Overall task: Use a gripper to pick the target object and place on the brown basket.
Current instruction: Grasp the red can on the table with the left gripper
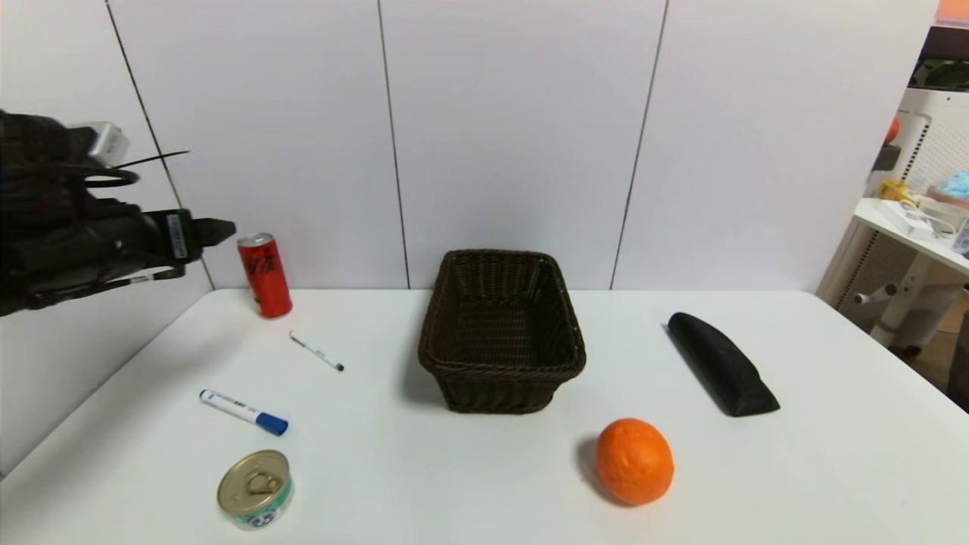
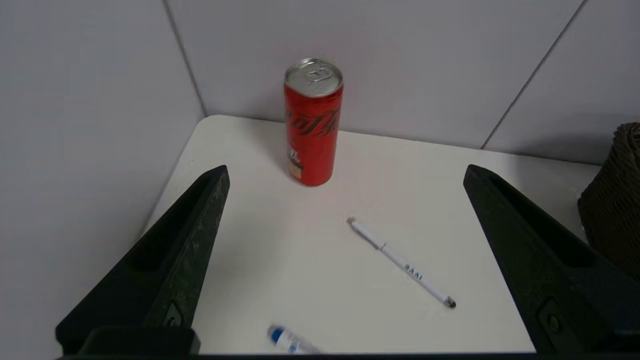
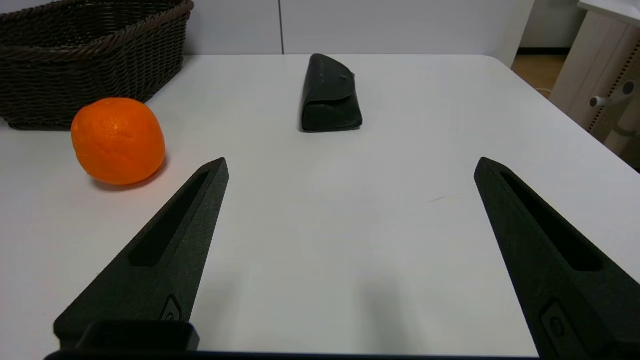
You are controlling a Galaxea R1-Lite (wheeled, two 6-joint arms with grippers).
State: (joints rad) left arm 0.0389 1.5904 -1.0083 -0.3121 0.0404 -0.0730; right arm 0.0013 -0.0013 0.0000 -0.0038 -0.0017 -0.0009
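Note:
The tall slim red soda can (image 1: 265,275) stands upright at the table's far left corner; it also shows in the left wrist view (image 2: 312,125). The brown basket (image 1: 454,356) sits empty at the table's middle back; its edge shows in the left wrist view (image 2: 612,200) and it shows in the right wrist view (image 3: 90,55). My left gripper (image 1: 216,235) hovers in the air left of the can, above the table's left edge. In its own view it (image 2: 345,172) is open and empty. My right gripper (image 3: 350,167) is open and empty, low over the table's front right.
A white pen (image 1: 316,351) and a blue-capped marker (image 1: 243,412) lie between the can and the front. A short gold-lidded tin (image 1: 255,489) sits front left. An orange (image 1: 634,461) and a black case (image 1: 723,363) lie right of the basket.

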